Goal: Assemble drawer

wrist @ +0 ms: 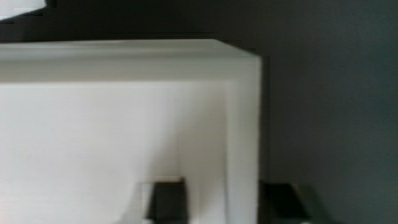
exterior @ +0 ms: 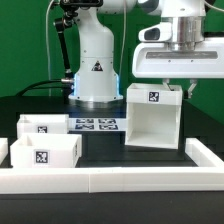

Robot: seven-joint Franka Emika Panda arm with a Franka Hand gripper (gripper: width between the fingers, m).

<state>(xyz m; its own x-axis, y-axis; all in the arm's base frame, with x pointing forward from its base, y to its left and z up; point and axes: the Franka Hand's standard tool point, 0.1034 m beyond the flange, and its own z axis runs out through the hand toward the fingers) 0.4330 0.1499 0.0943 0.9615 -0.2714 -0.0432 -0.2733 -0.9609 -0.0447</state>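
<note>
Gripper (exterior: 178,86) was down on the boxy white housing (exterior: 150,122), and both views showed its dark fingers (wrist: 166,200) straddling one wall, pinching or not I couldn't tell, the tagged housing standing on the black table (exterior: 110,150) beside the marker board (exterior: 95,124), two small trays (exterior: 45,126) toward the exterior view's left.

Green wall (exterior: 25,50) behind a black table (exterior: 105,150) with white rim (exterior: 150,180).

So the housing (exterior: 153,120) sits toward the exterior view's right, with the marker board (exterior: 93,124) just beside it on its left. Further left, the front tray (exterior: 42,153) sits before the back tray (exterior: 46,126). The gripper (exterior: 178,88) hangs over the housing's right-hand edge.
</note>
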